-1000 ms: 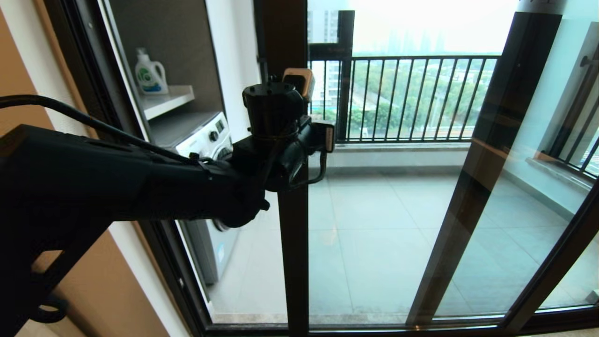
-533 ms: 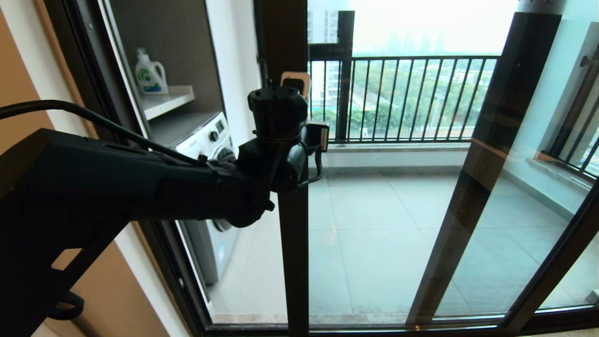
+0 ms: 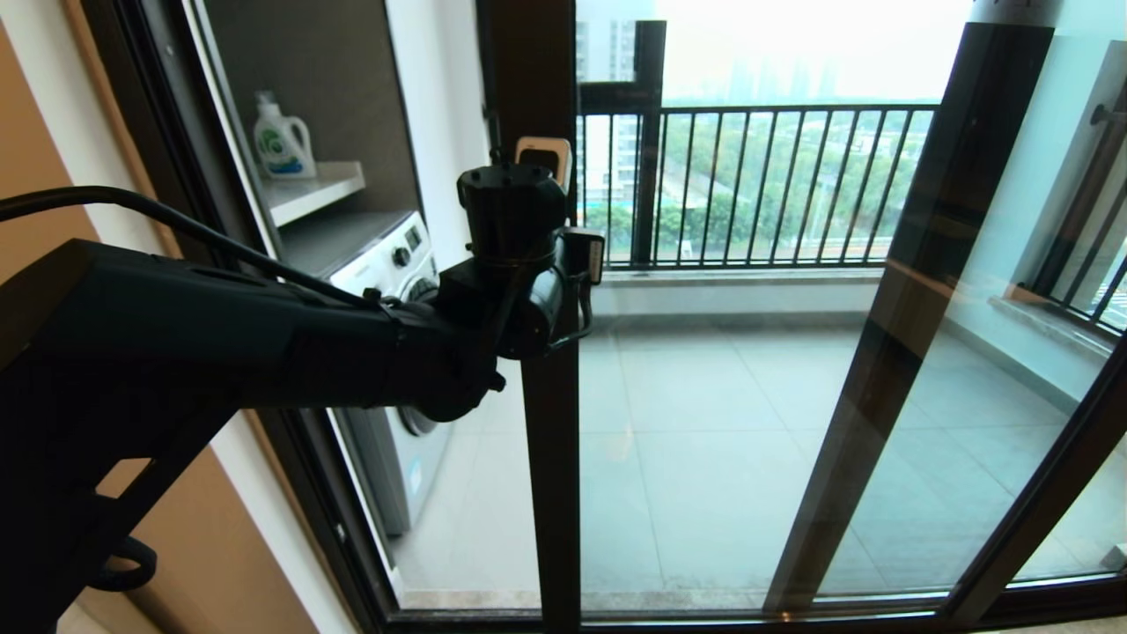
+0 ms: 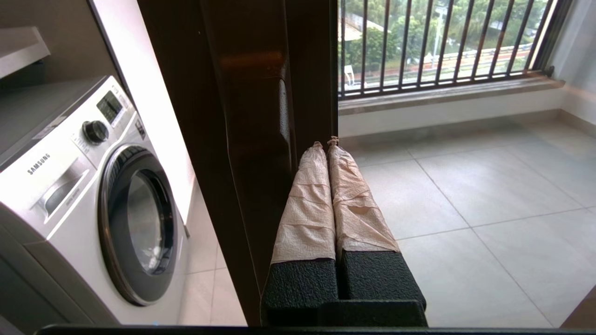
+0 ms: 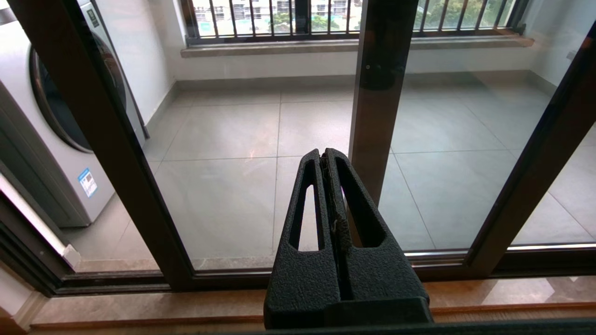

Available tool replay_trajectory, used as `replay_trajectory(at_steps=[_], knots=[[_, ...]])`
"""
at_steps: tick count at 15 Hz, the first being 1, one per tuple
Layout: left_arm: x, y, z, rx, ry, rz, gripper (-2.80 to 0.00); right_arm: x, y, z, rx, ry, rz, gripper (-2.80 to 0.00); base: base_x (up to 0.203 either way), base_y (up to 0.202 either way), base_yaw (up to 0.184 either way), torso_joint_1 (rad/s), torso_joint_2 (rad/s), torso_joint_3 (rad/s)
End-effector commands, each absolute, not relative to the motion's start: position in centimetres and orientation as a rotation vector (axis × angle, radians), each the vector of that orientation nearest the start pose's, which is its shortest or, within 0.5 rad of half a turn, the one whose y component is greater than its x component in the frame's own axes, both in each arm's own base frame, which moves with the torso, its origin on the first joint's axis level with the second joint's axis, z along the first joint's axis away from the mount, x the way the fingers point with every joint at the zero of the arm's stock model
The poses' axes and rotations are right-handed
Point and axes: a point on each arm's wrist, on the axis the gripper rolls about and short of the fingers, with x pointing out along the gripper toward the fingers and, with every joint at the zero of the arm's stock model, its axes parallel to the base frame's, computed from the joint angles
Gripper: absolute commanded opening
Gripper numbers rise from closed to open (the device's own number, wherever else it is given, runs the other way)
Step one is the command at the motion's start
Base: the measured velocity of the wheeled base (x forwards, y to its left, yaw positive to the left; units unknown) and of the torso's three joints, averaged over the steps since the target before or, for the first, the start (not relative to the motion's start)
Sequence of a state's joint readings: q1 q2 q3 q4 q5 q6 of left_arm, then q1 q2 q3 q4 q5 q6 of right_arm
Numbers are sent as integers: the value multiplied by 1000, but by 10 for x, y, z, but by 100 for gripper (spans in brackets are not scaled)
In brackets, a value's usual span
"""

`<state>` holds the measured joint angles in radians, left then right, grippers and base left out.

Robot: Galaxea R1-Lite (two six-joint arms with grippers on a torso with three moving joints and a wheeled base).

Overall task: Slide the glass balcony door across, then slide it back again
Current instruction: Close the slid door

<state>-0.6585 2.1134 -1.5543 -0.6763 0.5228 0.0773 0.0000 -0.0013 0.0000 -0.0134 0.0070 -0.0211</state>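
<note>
Glass balcony door [image 3: 550, 440] is standing at 12 o'clock with the left gripper [image 4: 327, 145] pressing its closed, empty fingers [image 4: 305, 204] beside the dark handle [image 4: 283, 139], so I think pushing sideways is next, while the right gripper [image 5: 324, 156] is waiting low, closed.

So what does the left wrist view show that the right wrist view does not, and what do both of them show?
Only the left wrist view shows the left gripper, its tape-wrapped fingers shut and lying beside the door's bar handle, plus the washing machine's control panel.

Only the right wrist view shows the right gripper, shut on nothing, held low before the glass, and the bottom track of the door.

Both show the glass balcony door, the washing machine, the tiled balcony floor and the outer railing.
</note>
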Motion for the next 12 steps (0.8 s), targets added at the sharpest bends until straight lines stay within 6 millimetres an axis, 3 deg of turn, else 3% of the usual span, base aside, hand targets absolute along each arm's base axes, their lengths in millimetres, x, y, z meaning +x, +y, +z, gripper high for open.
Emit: replay_trajectory(at_steps=[1,7,12], knots=[[361,-253,243,9,-109,-99,-280,-22,0,76,-22,-9,8,-280,0,0,0,0,0,0],[372,-230,236,20,-89,-30,-280,-22,0,76,-22,-9,8,-280,0,0,0,0,0,0],[366,-214,243,20,-86,-5,-280,-22,0,76,-22,-9,6,-280,0,0,0,0,0,0]])
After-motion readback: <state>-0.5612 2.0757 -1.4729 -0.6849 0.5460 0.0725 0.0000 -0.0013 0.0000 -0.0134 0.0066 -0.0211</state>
